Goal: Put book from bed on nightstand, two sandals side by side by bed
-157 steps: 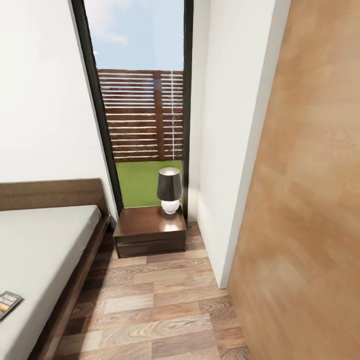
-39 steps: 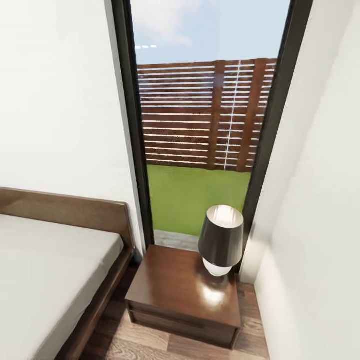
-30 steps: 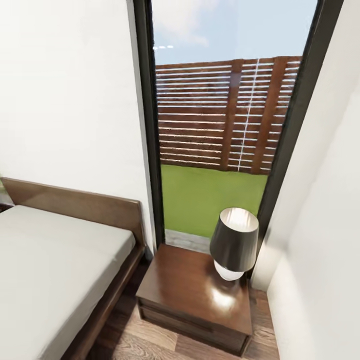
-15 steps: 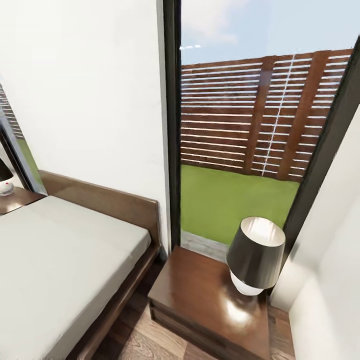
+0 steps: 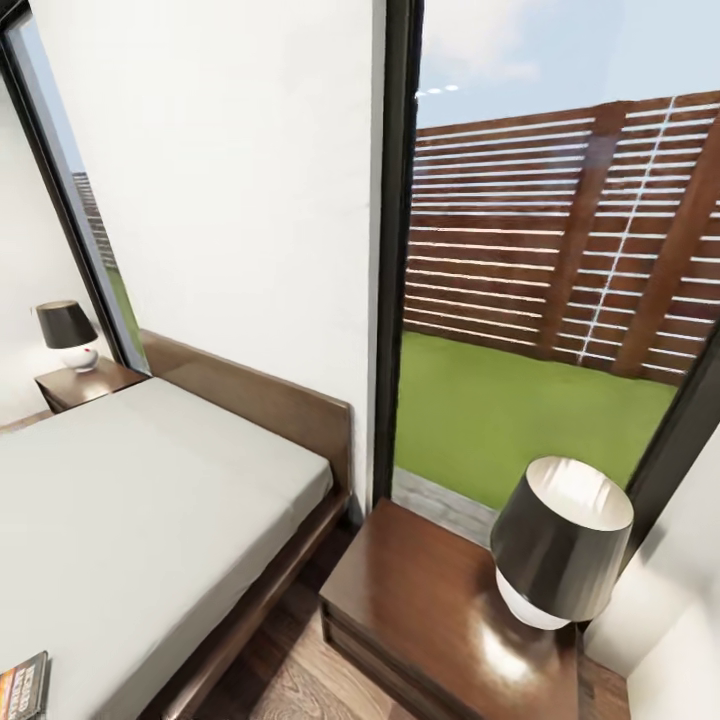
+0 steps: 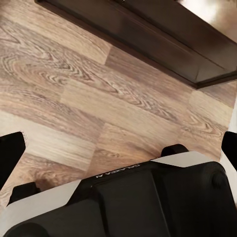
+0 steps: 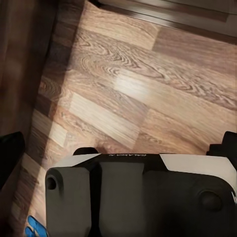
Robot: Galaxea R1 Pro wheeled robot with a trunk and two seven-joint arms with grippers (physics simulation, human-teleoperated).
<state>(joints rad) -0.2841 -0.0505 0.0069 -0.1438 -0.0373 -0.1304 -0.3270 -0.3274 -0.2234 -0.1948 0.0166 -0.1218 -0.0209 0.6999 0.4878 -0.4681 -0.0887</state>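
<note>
Camera swung left, thin book on smooth mattress, both fingers apart.

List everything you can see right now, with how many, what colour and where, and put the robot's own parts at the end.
Bed: one, dark brown frame and headboard, light grey mattress, at the left of the head view.
Book: one, orange band with white lettering, on the mattress at the lower left edge.
Near nightstand: one, glossy reddish-brown, beside the bed under the window.
Near lamp: one, dark shade and white base, on the near nightstand.
Far nightstand: one, dark brown, beyond the bed.
Far lamp: one, dark shade, white base, on the far nightstand.
Blue object: one, bright blue, on the wood floor; probably a sandal.
Left gripper: open, over the floor.
Right gripper: open, over the floor.
</note>
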